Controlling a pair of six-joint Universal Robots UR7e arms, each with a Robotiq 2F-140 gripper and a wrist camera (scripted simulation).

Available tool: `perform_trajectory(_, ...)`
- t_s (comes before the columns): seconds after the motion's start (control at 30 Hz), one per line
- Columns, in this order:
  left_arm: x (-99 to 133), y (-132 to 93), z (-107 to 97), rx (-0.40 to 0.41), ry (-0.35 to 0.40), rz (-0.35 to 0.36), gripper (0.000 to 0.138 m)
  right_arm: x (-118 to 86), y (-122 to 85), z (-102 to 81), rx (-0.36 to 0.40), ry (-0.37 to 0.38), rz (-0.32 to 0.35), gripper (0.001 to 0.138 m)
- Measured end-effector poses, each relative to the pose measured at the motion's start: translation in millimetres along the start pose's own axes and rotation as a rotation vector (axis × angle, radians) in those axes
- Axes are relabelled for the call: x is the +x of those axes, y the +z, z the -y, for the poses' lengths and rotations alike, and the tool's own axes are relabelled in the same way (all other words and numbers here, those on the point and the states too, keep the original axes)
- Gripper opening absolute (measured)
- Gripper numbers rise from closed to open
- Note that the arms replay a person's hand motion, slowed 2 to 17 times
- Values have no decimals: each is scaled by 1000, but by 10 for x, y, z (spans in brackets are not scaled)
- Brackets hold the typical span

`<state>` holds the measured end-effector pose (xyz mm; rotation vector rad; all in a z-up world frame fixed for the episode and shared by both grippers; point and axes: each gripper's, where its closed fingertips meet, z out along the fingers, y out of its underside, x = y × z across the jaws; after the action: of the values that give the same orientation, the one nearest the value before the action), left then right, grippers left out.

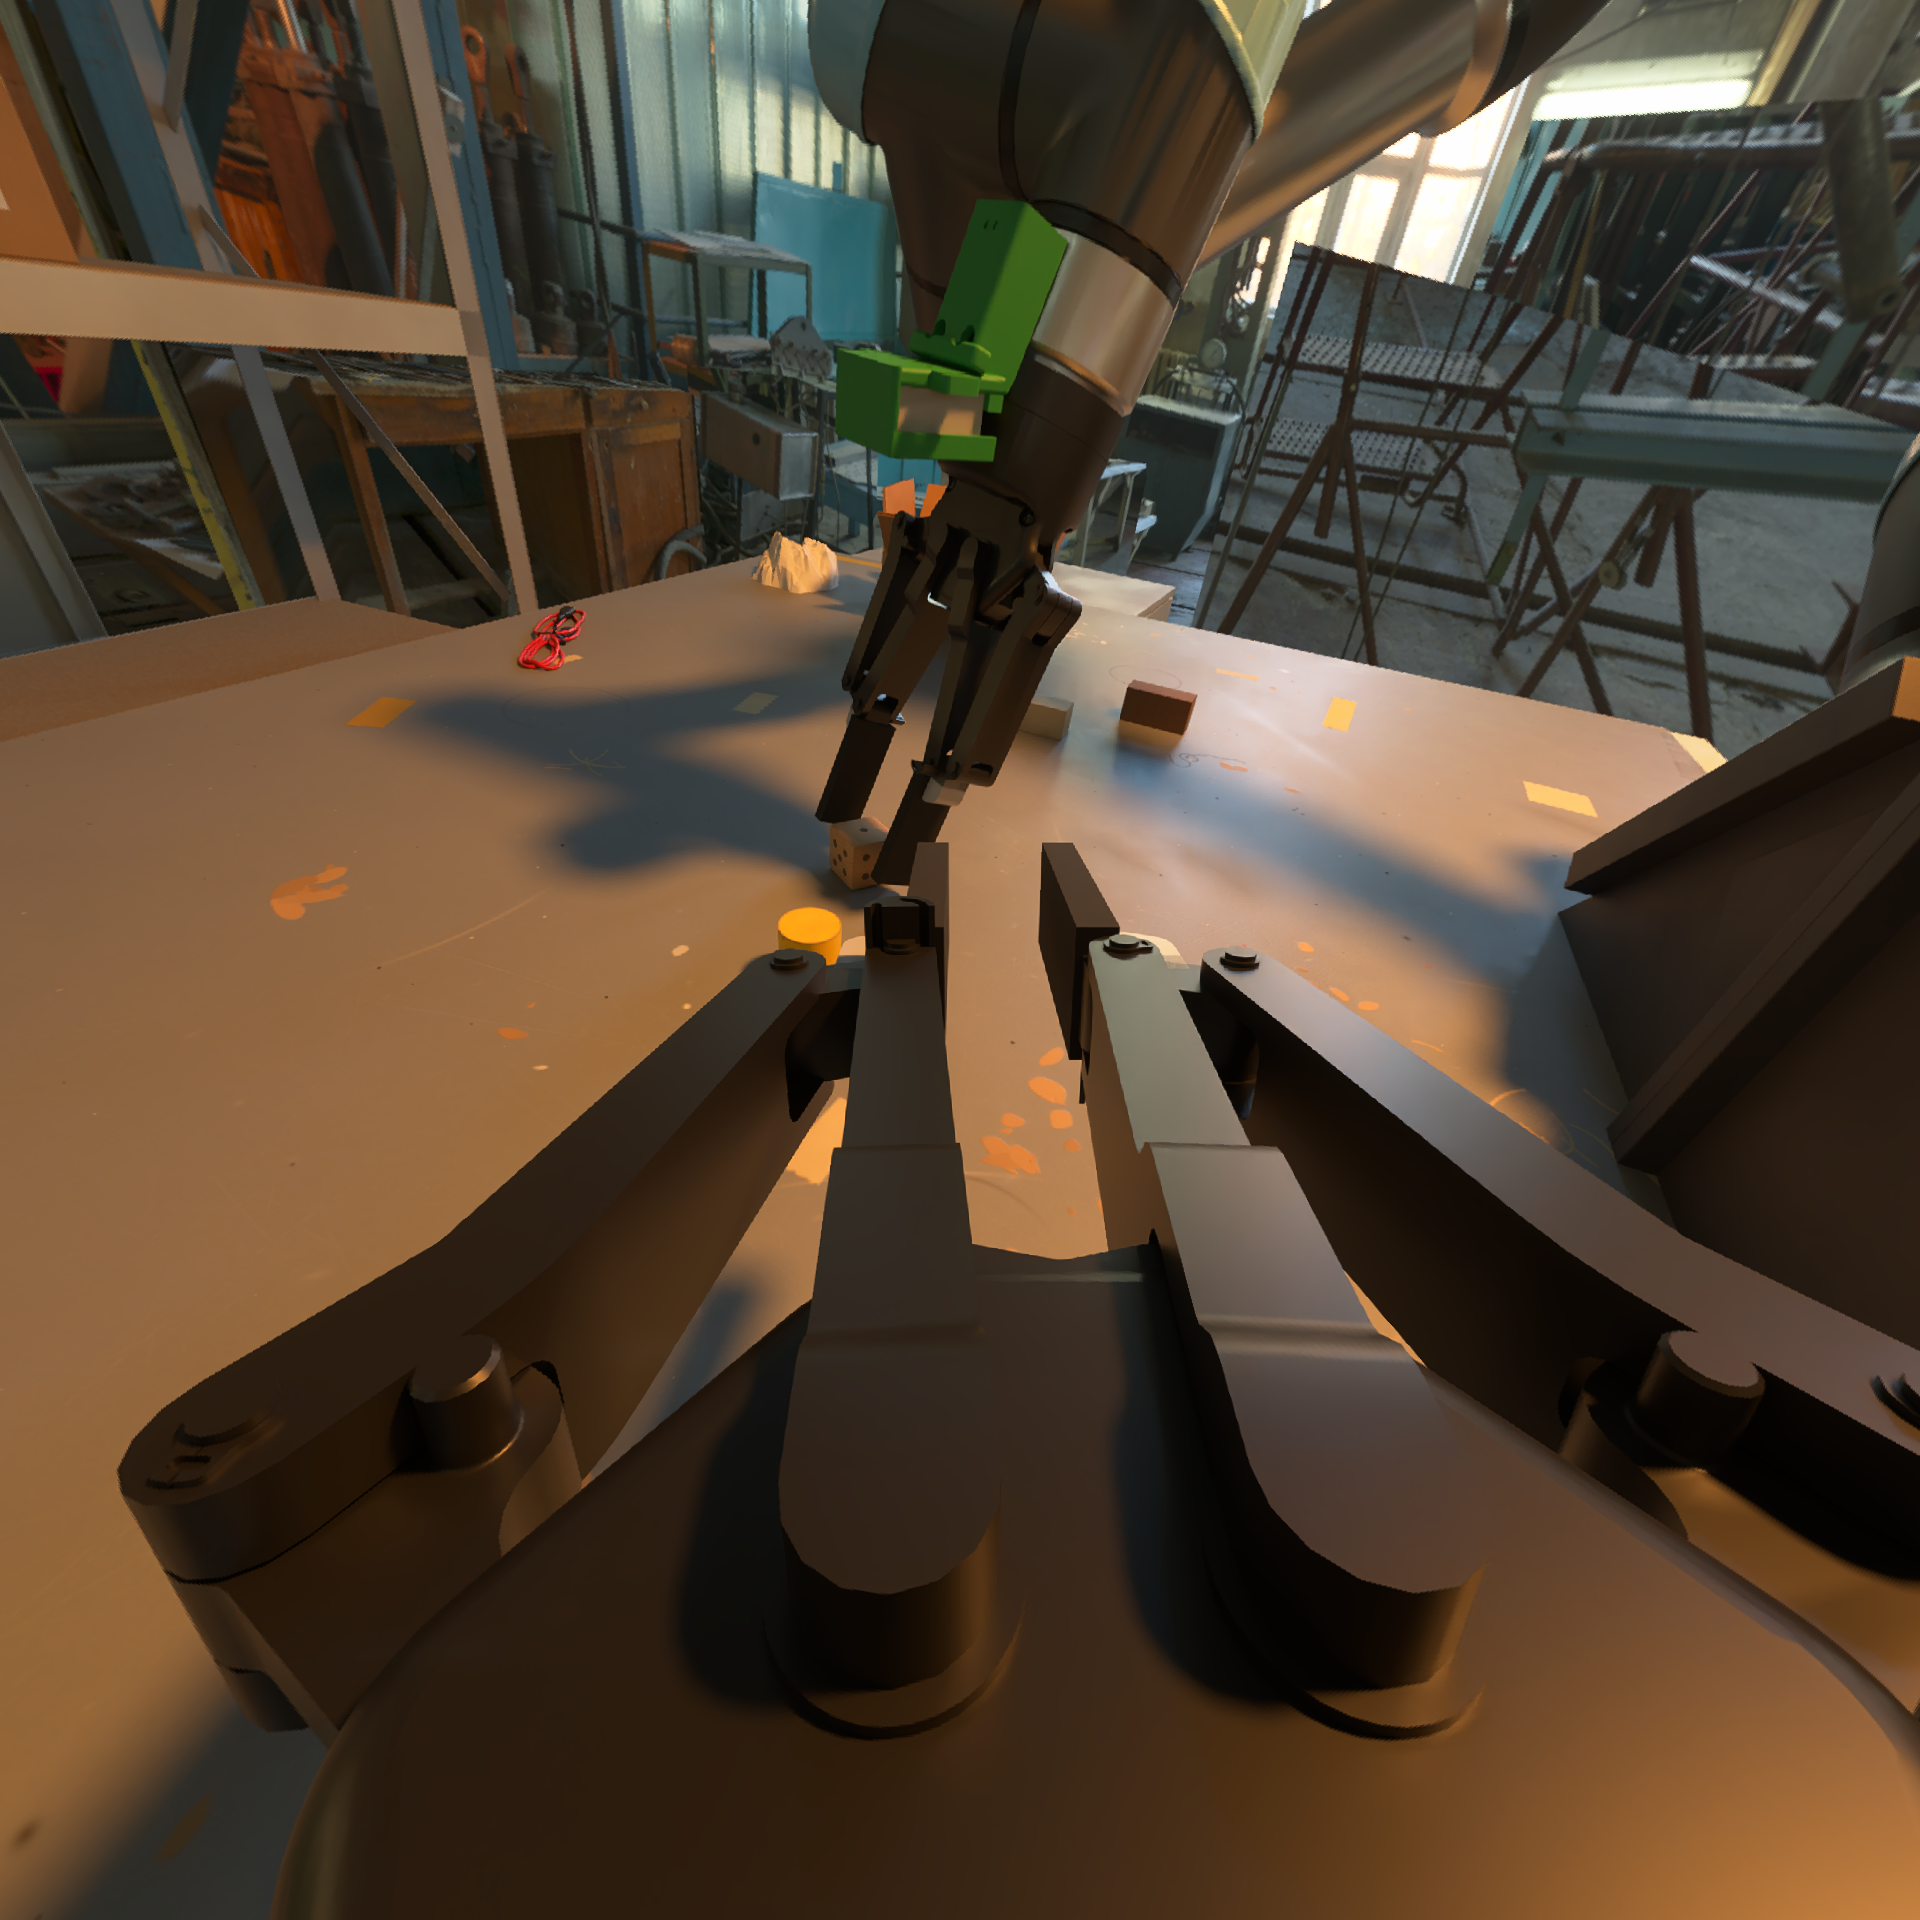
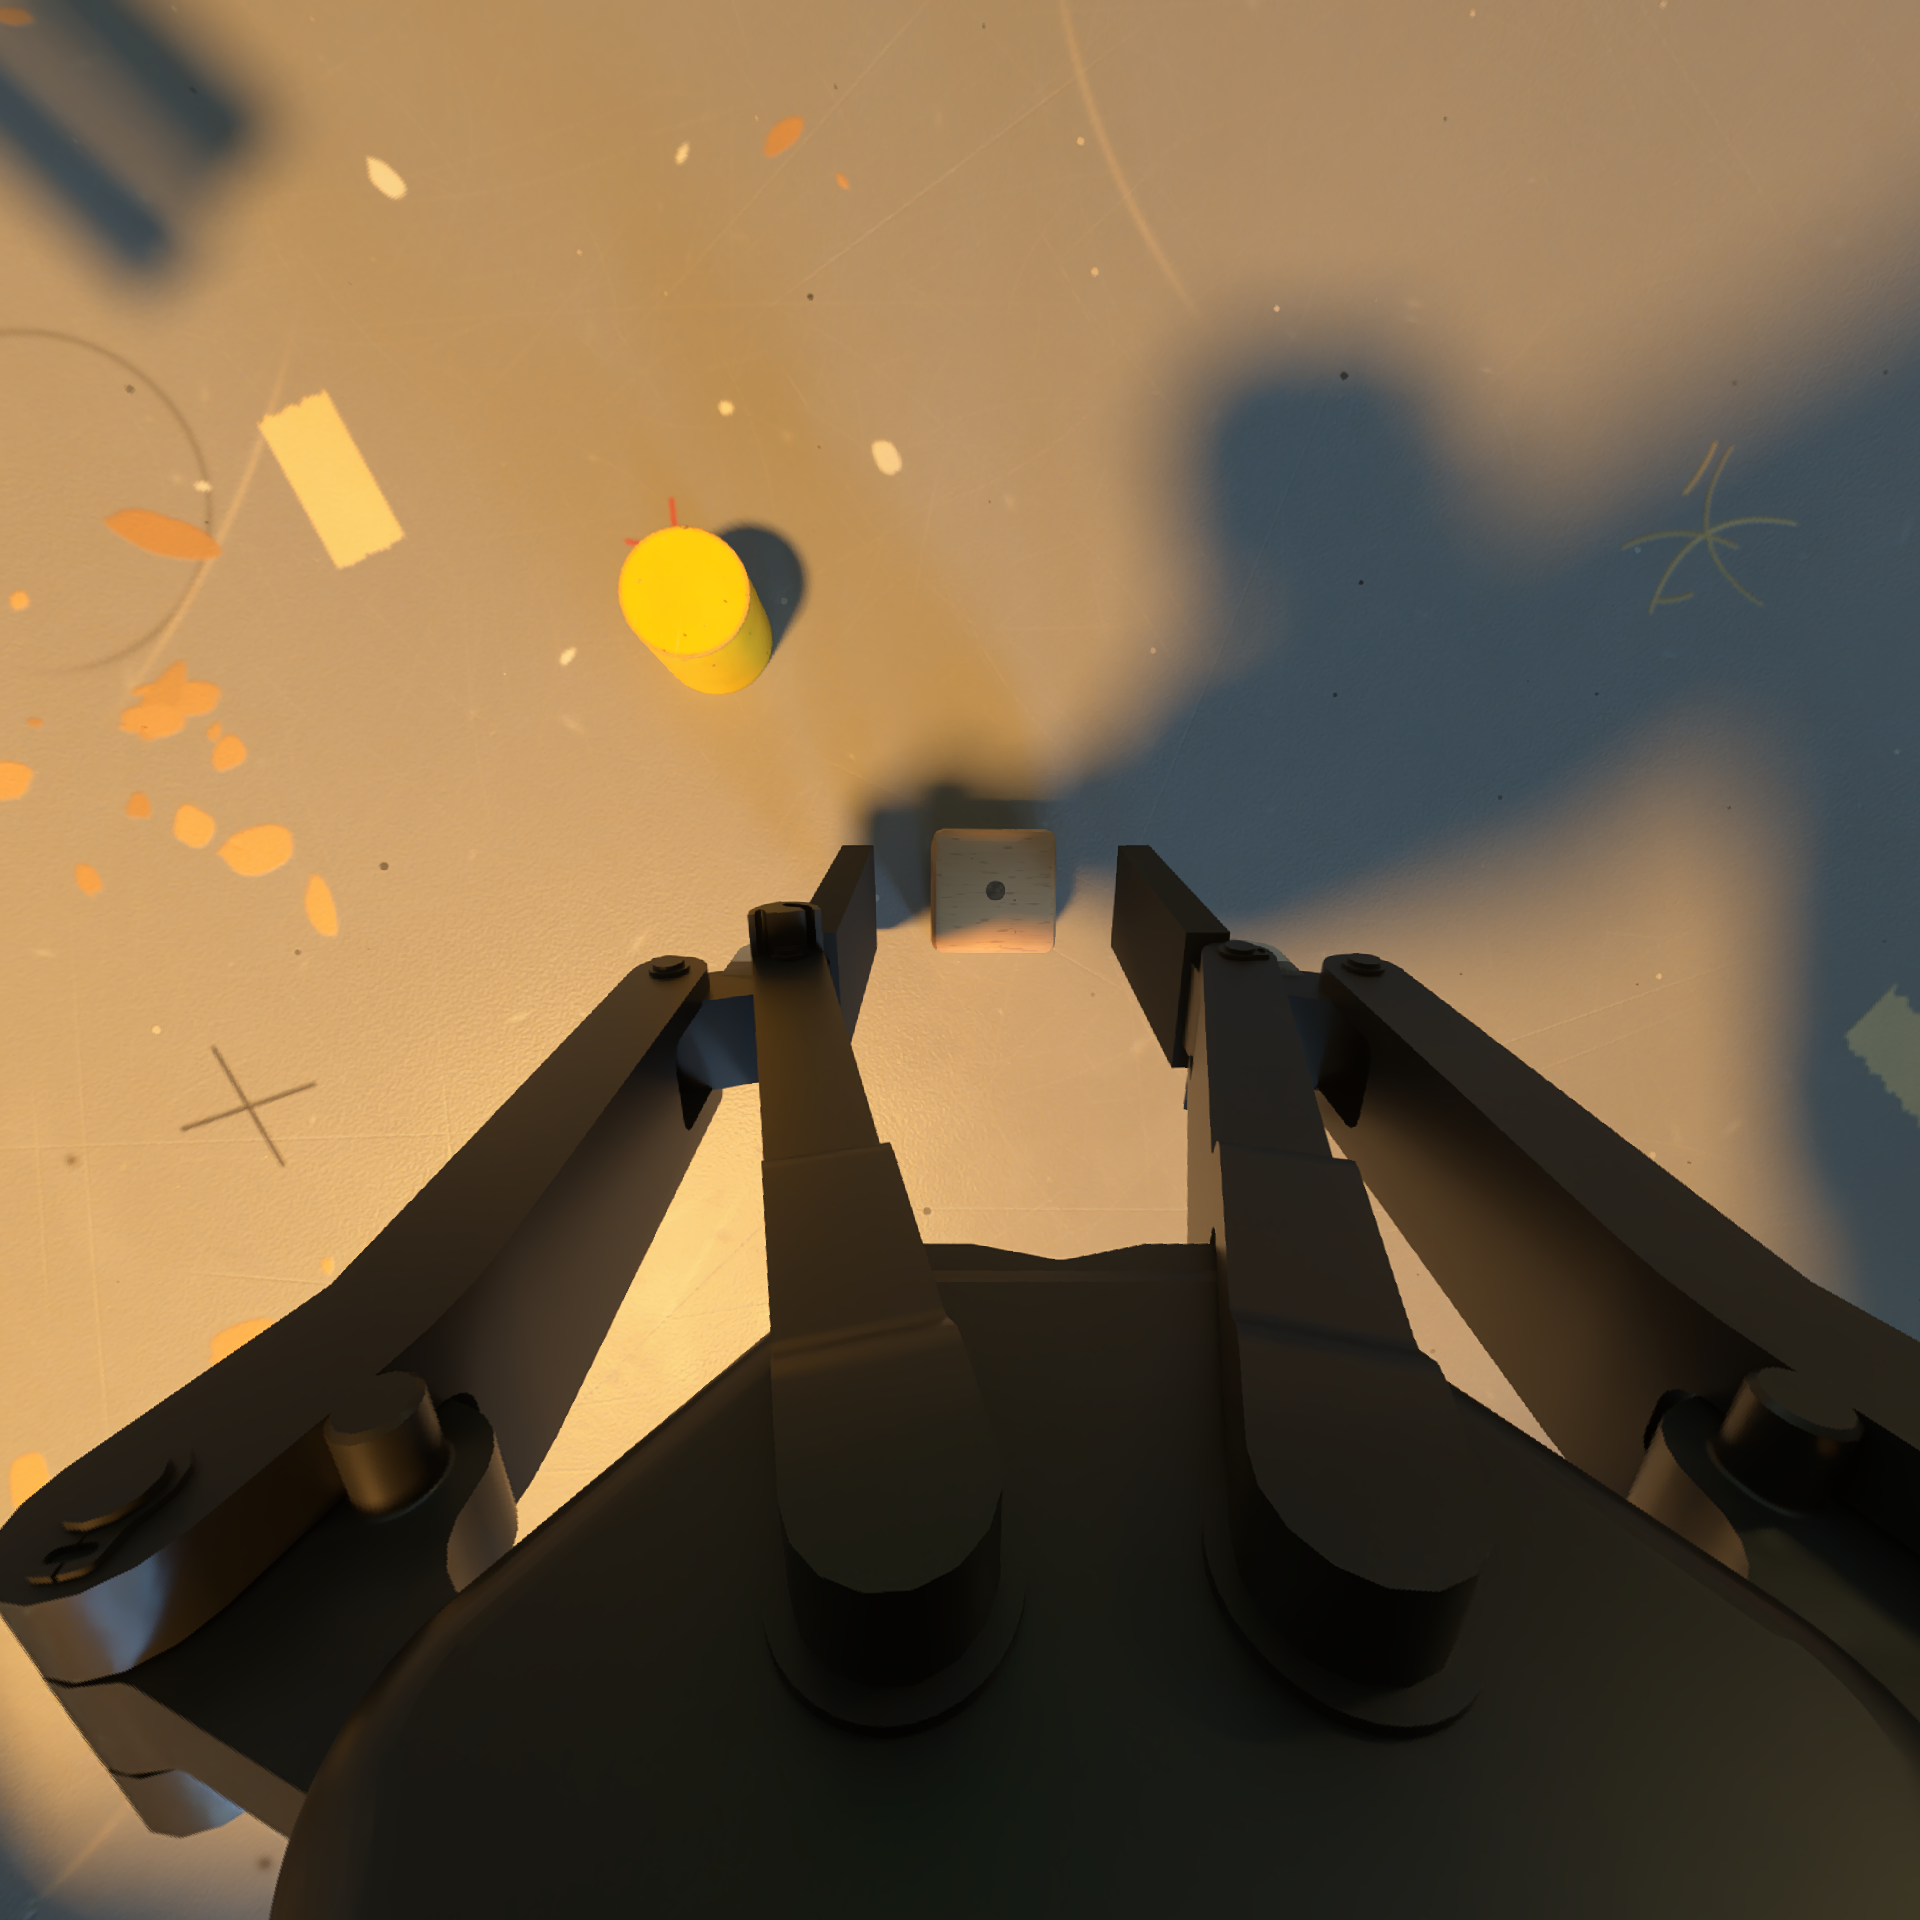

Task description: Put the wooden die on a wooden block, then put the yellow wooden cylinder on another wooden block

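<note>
The wooden die [image 2: 992, 890] sits on the table between the fingertips of my right gripper [image 2: 995, 894], which is open and straddles it without touching. In the left wrist view the die [image 1: 854, 854] lies under the right gripper [image 1: 871, 836], which comes down from above. The yellow wooden cylinder [image 2: 694, 608] stands upright a short way from the die; it also shows in the left wrist view [image 1: 809, 933]. A dark brown wooden block [image 1: 1157, 707] and a pale wooden block [image 1: 1047, 717] lie farther back. My left gripper [image 1: 992, 883] is open and empty, low over the table.
A red cable coil [image 1: 551, 638] and a crumpled white thing [image 1: 796, 564] lie at the table's far side. A dark slanted structure [image 1: 1756, 935] stands at the right. Tape strips [image 2: 330, 478] and paint spots mark the table [image 1: 312, 1039].
</note>
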<state>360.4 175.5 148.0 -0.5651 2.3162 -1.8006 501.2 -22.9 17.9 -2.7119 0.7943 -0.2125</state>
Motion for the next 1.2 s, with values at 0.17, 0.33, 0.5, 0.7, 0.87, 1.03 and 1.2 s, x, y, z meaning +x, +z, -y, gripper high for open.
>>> perform_trajectory(0.17,-5,-23,18,17,-16,-9,24,9,28,-19,-29,-6,-12,52)
perform_trajectory(0.33,1,-25,22,26,-32,-23,24,4,32,21,-16,-2,-11,44)
perform_trajectory(0.5,19,-12,12,27,-41,-42,24,4,34,16,-13,1,-5,34)
perform_trajectory(0.7,28,10,-18,18,-39,-53,24,-14,40,40,9,11,14,31)
perform_trajectory(0.87,26,24,-46,7,-37,-56,24,-14,40,42,19,26,14,31)
perform_trajectory(1.03,20,30,-53,5,-41,-57,24,-14,38,40,22,46,13,31)
perform_trajectory(1.2,21,34,-48,11,-46,-63,24,-33,19,2,5,62,17,31)
